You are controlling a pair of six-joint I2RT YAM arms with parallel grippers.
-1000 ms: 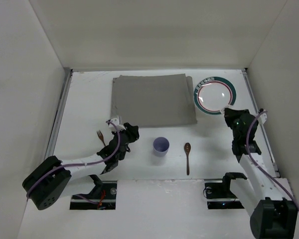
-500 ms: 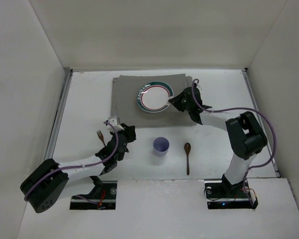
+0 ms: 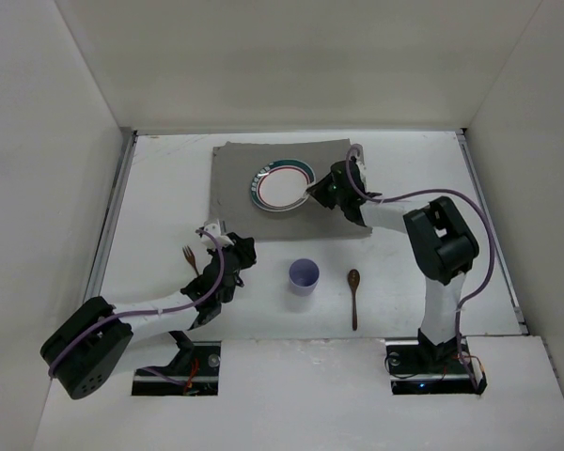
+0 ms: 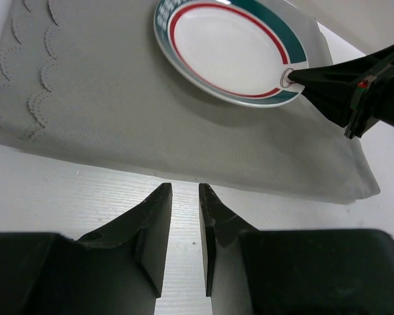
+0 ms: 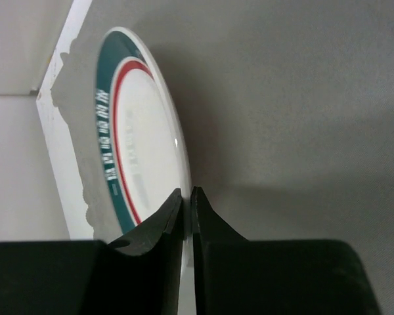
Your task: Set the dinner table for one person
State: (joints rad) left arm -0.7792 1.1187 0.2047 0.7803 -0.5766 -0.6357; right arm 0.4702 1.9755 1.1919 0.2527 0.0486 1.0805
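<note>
A white plate [image 3: 280,185] with a green and red rim hangs tilted just above the grey cloth mat [image 3: 263,218], which lies at the back of the white dinner table [image 3: 160,188]. My right gripper [image 3: 312,193] is shut on the plate's right rim; in the right wrist view the rim [image 5: 177,151] runs between the tips of the right gripper [image 5: 187,193]. My left gripper [image 3: 247,244] hovers low over the table just before the mat's front edge. In the left wrist view the left gripper [image 4: 184,190] stands narrowly open with nothing between its fingers.
A dark fork [image 3: 190,258] lies left of my left arm. A lilac cup [image 3: 304,275] stands in front of the mat, with a wooden spoon [image 3: 353,299] to its right. Metal rails [image 3: 113,216] run along the table's sides.
My right gripper has carried the plate from the table's back right corner leftward over the mat. The left arm has hardly moved.
</note>
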